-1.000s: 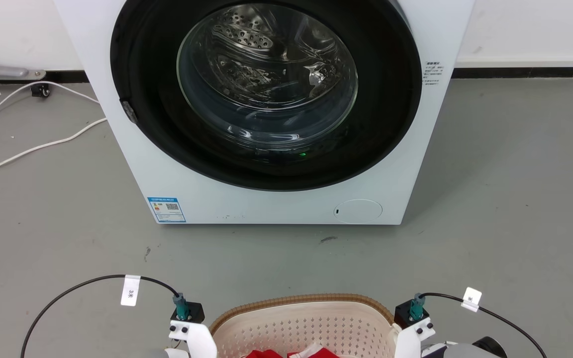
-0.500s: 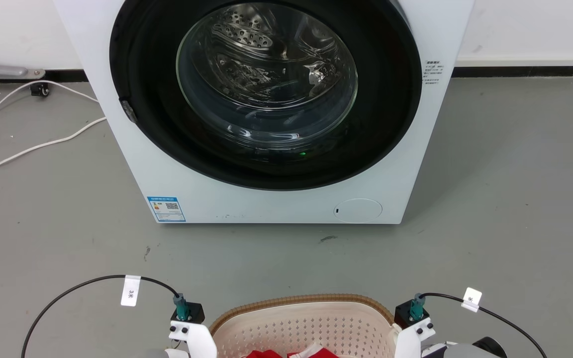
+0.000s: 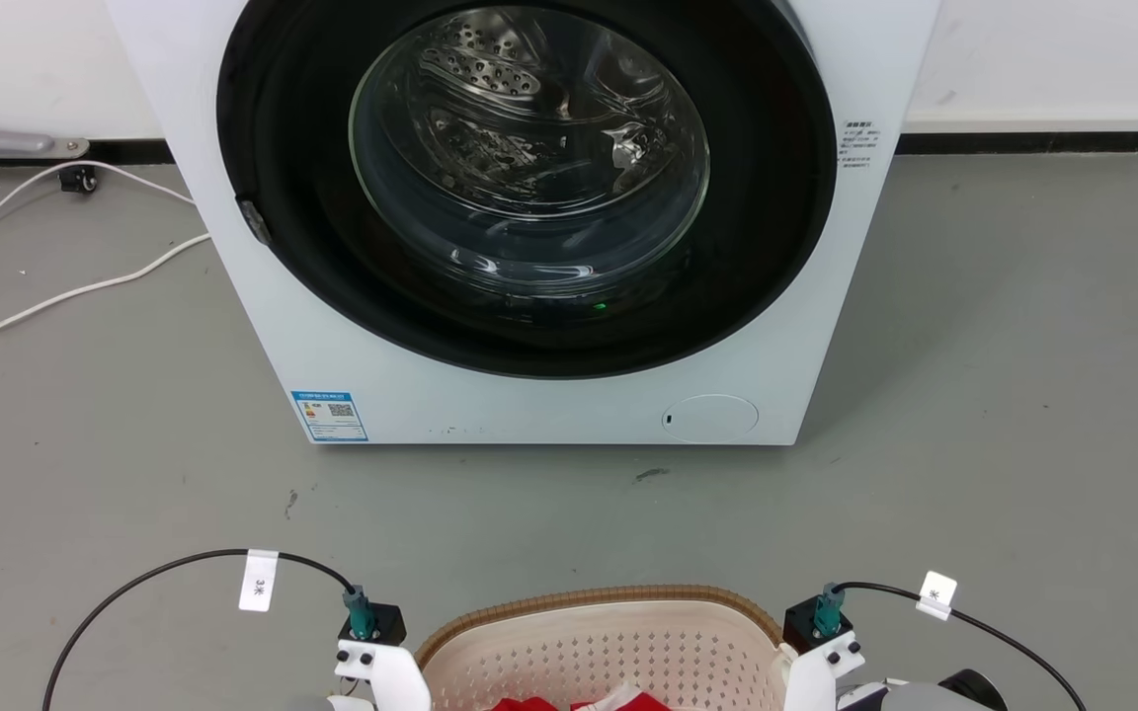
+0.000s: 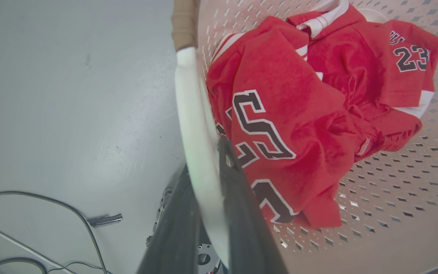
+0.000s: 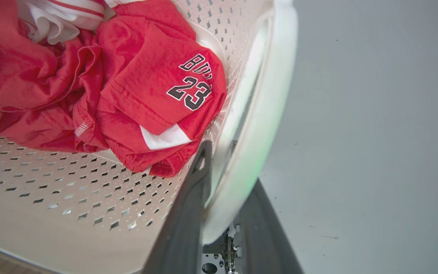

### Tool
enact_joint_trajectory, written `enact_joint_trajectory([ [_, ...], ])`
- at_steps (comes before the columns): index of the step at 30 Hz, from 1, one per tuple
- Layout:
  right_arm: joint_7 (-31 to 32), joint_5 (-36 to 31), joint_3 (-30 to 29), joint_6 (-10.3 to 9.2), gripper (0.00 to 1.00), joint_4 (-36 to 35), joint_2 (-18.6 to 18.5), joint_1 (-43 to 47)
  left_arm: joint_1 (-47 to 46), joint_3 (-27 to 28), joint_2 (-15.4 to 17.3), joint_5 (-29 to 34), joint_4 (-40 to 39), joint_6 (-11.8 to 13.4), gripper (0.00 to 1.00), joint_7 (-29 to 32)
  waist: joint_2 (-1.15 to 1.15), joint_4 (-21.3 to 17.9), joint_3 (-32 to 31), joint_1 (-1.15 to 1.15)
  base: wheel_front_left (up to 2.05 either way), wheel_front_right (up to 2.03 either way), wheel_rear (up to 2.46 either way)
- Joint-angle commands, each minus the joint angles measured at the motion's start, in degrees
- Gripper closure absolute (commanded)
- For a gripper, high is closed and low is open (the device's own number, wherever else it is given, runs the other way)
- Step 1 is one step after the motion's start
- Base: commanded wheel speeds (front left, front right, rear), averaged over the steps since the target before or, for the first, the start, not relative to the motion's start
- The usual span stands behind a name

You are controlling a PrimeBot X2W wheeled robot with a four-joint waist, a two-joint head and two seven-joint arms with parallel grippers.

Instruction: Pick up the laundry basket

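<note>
The laundry basket [image 3: 597, 632] showed at the bottom edge of the head view, well apart from the washing machine [image 3: 529, 405] that stood on the grey floor [image 3: 1004, 395]. The left hand [image 4: 205, 163] pinched the basket's white left handle [image 4: 190, 99], and the right hand [image 5: 230, 167] pinched the right handle [image 5: 272, 87]. A red jersey [image 4: 299, 114] lay crumpled inside

Obs: right gripper [image 5: 231, 167] dark fingers clamp white handle [image 5: 268, 95] of laundry basket [image 5: 70, 190], one each side. Left of inner finger: red jersey [image 5: 146, 87], "23". Right of outer finger: grey floor [image 5: 375, 133].
</note>
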Motion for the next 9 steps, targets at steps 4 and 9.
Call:
enact_joint_trajectory([
  [4, -0.6, -0.4, 0.2, 0.22, 1.00, -0.3, 0.5, -0.3, -1.0, -0.9, -0.3, -0.4, -0.2, -0.5, 1.00, -0.1, 0.00, -0.1, 0.1, 0.00, 0.00, 0.00, 0.00],
  [9, -0.4, -0.4, 0.2, 0.22, 1.00, -0.2, 0.6, -0.2, -1.0, -1.5, -0.3, -1.1, -0.2, -0.5, 1.00, -0.3, 0.00, 0.0, 0.2, 0.00, 0.00, 0.00, 0.00],
])
